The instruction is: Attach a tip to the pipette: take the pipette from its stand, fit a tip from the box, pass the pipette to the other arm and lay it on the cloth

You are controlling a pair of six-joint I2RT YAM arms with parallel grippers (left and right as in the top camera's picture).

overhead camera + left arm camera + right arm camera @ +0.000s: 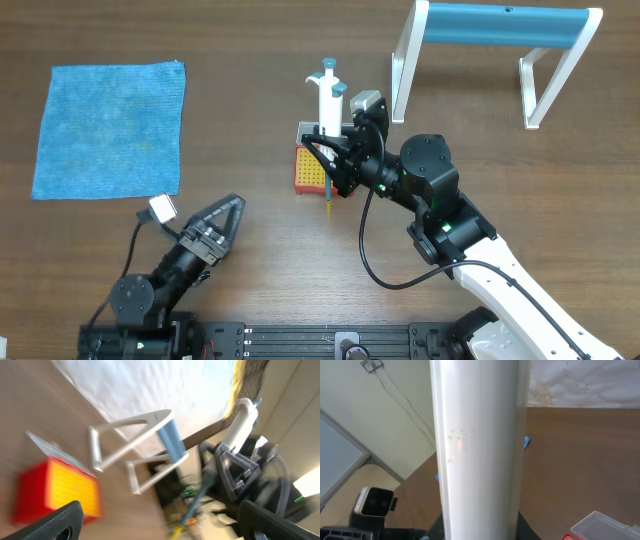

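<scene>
The right gripper grips the pipette, a yellow tip looks fitted, and the box sits just beside it; passing it to the wide-open left gripper and laying it on the cloth are left.

A brown wooden table with a visible grain, seen from above. Three things rest directly on it. At the far left lies a blue cloth – roughly square, spread flat, its edges slightly uneven. Near the middle of the table sits a small red tip box with a yellow grid of tips on top, well apart from the cloth. At the far right stands a pipette stand – white legs planted on the wood, carrying a light blue crossbar. The stand is near the tip box but not touching it.
</scene>
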